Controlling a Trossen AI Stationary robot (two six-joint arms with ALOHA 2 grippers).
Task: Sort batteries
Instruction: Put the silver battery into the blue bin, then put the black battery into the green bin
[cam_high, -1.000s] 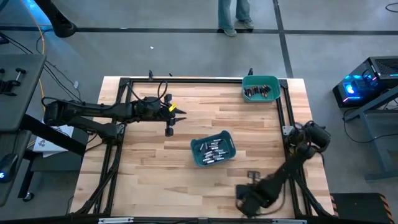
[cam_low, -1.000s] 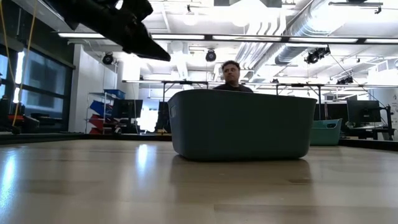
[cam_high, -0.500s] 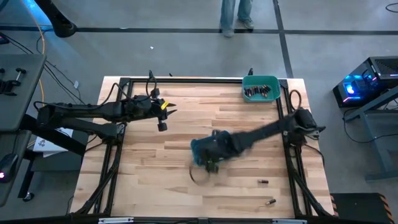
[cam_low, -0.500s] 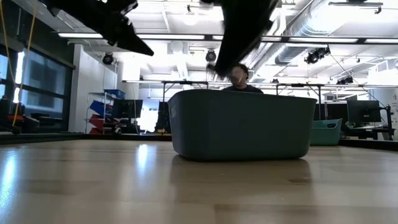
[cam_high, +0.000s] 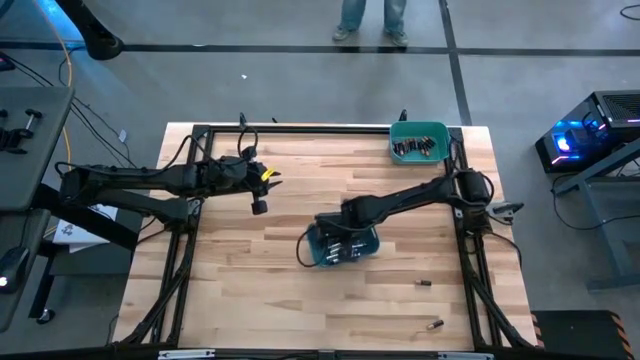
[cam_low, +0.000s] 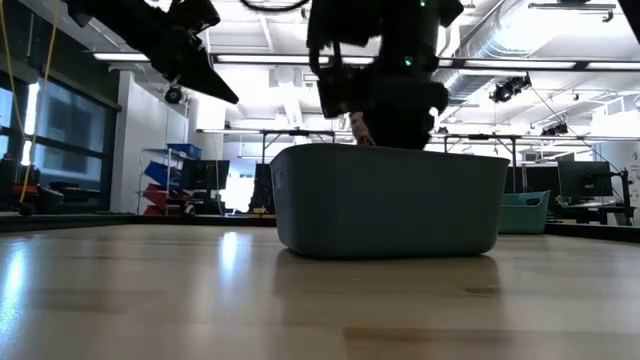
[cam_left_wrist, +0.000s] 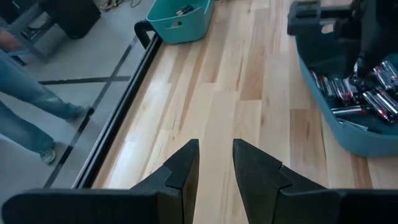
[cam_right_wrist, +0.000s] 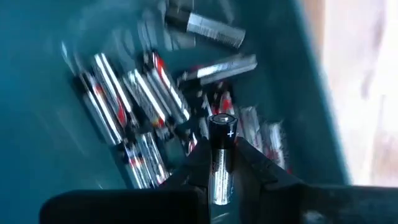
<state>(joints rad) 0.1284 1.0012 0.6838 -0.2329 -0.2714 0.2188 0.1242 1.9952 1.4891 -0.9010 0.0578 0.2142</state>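
The right gripper (cam_high: 338, 238) hangs over the teal-green plastic bin at table centre (cam_high: 312, 250), reaching in from the 3 o'clock side of the table. In the right wrist view its two dark fingers (cam_right_wrist: 252, 163) are clamped on one black cylindrical battery (cam_right_wrist: 221, 155), held upright with its plus-marked end showing. Below it, the bin floor carries a loose heap of silvery-grey and dark cylindrical batteries with red bands (cam_right_wrist: 140, 93); the same heap shows inside the bin in the left wrist view (cam_left_wrist: 364, 99). In the low view the right gripper (cam_low: 385, 100) hangs just above the rim of the centre bin (cam_low: 390, 205).

The left gripper (cam_high: 262, 186) waits above bare table at the 9 to 10 o'clock side, well apart from the centre bin. Its fingers (cam_left_wrist: 180, 171) stand slightly apart with nothing between them, over the light wooden plank tabletop (cam_left_wrist: 236, 93).

A second teal-green plastic bin (cam_high: 440, 132) sits at the table's 1 o'clock corner and holds several dark batteries (cam_high: 418, 148).

Two small stray batteries lie on the tabletop towards 5 o'clock: one dark (cam_high: 423, 283), the other (cam_high: 435, 324) nearer the table edge.

A person's legs (cam_high: 368, 20) stand on the grey floor beyond the 12 o'clock edge.
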